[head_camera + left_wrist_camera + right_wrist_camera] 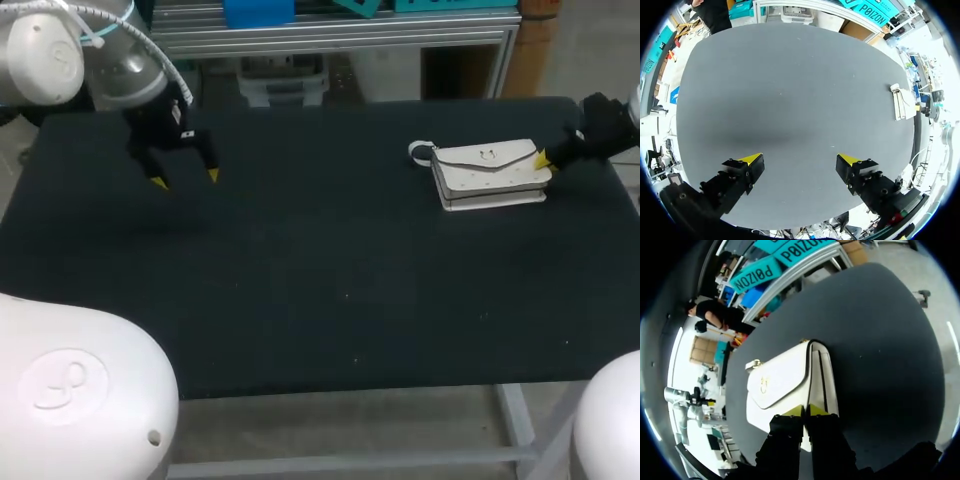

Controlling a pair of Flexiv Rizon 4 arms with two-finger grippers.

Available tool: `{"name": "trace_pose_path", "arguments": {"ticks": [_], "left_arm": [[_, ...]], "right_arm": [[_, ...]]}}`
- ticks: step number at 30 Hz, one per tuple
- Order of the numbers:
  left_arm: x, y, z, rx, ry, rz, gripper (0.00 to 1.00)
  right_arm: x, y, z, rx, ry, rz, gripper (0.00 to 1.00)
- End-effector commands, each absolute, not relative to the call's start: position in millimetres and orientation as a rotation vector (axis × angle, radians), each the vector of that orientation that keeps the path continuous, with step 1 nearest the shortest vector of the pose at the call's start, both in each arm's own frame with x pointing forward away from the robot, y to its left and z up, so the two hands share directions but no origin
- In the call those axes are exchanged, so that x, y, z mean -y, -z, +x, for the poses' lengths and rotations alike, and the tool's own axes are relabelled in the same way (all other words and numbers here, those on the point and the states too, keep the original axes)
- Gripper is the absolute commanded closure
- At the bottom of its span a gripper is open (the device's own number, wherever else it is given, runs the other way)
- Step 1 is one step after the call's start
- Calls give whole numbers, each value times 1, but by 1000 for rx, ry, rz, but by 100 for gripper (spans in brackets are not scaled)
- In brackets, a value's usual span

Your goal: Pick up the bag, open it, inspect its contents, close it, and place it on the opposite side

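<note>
A white flap bag [490, 172] with a metal clasp lies flat on the right side of the black table [320, 290], its strap loop [420, 152] at its left end. My right gripper [543, 160] is at the bag's right end. In the right wrist view its fingers [806, 411] are shut together, tips against the near end of the bag [782, 382] where flap meets body. Whether they pinch any of it I cannot tell. My left gripper [186, 179] hangs open over the far left of the table. From the left wrist, that gripper [800, 160] holds nothing and the bag [904, 104] lies far off to the right.
The black table top [790, 90] carries nothing besides the bag. Its far edge and right edge lie close to the bag's side.
</note>
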State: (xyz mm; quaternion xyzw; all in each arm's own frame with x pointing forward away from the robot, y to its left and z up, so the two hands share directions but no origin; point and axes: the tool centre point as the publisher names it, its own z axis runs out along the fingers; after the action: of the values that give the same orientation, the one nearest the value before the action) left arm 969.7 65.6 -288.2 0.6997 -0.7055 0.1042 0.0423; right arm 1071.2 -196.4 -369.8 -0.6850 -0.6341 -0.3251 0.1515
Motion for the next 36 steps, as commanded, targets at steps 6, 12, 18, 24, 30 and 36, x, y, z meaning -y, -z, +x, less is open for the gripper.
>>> {"name": "trace_pose_path", "arguments": {"ticks": [6,12,18,24,30,36], "left_arm": [[-74,288,983,2161,-235,2164,0],[-77,285,988,2174,-198,2169,0],[-79,284,992,2166,-192,2179,0],[-86,281,995,2148,-183,2204,0],[-95,278,997,2146,-176,2212,0],[-103,278,1001,2124,-185,2226,0]], "right_arm": [[236,366,1111,1803,832,-1884,100],[253,367,1127,1811,807,-1904,100],[269,366,1134,1786,842,-1946,100],[286,368,1137,1754,851,-1994,100],[301,369,1140,1747,838,-2026,100],[307,371,1143,1745,816,-2047,100]]}}
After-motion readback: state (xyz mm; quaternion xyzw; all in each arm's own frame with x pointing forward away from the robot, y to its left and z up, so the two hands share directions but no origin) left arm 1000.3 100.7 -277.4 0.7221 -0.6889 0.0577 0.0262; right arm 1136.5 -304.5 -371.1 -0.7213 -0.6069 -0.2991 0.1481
